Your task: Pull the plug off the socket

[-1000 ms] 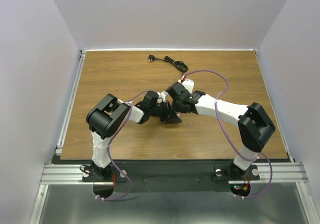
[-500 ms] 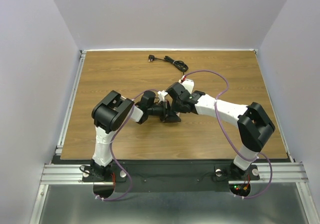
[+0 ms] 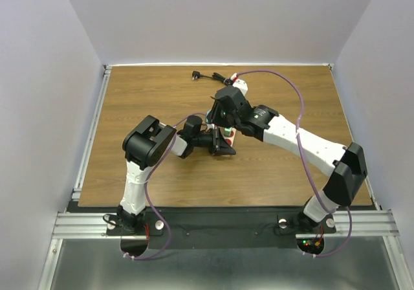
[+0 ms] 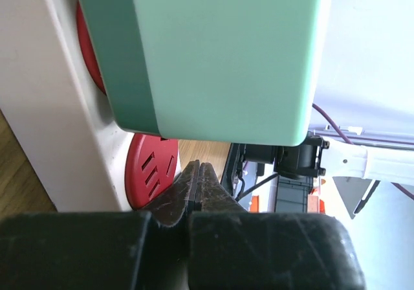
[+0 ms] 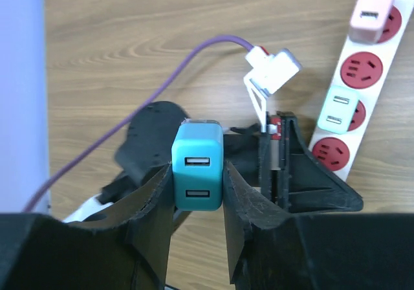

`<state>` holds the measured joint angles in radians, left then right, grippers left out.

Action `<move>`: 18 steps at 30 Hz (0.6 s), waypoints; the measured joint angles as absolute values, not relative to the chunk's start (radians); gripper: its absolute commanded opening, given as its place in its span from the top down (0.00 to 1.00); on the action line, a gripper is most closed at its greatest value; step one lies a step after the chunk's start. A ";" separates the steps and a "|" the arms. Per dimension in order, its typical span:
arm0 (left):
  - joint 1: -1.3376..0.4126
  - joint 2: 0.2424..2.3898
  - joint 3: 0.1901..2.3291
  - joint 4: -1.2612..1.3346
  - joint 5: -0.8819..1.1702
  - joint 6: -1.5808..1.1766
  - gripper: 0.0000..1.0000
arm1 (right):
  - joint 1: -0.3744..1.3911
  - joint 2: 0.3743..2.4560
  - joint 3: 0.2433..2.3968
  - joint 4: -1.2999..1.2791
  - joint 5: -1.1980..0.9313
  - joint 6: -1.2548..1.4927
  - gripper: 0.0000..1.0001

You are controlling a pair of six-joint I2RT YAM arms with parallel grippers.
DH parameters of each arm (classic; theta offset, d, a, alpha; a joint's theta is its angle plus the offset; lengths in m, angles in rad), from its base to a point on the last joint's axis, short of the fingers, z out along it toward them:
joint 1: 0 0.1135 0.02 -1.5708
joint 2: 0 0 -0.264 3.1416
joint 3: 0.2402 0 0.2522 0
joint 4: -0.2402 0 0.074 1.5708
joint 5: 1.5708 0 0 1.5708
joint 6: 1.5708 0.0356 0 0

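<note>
- Wood-grain table point(image 3: 142, 96) is sitting inside pale plain walls point(image 3: 213, 18); both arms are reaching to its middle, heads close together.
- Socket point(image 5: 361, 71) is lying flat around the table's middle and running toward the far edge. In the top view the arms are hiding most of it.
- Its thin black cord point(image 3: 217, 78) is trailing near the far edge, left of centre.
- Right gripper point(image 5: 198, 181) is clamping a teal plug point(image 5: 197, 149) from both sides. The fingers point(image 5: 162, 199) are pressing its two flanks, and its two USB slots are facing the wrist camera.
- Teal plug is sitting apart from the socket, with bare wood showing between them.
- Two other plugs are sitting in the socket: a mint plug point(image 4: 220, 50) and a pink plug point(image 5: 372, 8) further along. Red outlets are showing empty beside each.
- Left gripper point(image 4: 198, 173) is fully closed, fingertips point(image 4: 184, 193) meeting with nothing between them.
- Left gripper is sitting just beside the socket's beige body, close under the mint plug and next to a red outlet point(image 4: 152, 167). Cannot tell whether it is actually touching the socket.
- Purple cable point(image 5: 162, 89) is arcing over the wood in the right wrist view.
</note>
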<state>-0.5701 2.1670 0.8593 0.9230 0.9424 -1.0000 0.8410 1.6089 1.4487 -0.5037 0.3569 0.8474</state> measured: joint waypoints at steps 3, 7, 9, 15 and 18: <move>-0.570 2.167 0.859 0.924 0.943 -1.000 1.00 | 0.848 1.591 1.462 -0.515 0.383 0.849 1.00; -0.575 2.146 0.847 0.915 0.913 -0.998 1.00 | 0.825 1.539 1.399 -0.546 0.419 0.868 0.99; -0.583 2.104 0.833 0.896 0.871 -0.988 1.00 | 0.789 1.490 1.338 -0.570 0.433 0.881 1.00; -0.598 1.946 0.805 0.714 0.720 -0.921 1.00 | 0.564 1.369 1.203 -0.640 0.431 0.896 1.00; -0.596 1.863 0.807 0.579 0.628 -0.861 1.00 | 0.452 1.374 1.162 -0.654 0.419 0.887 0.99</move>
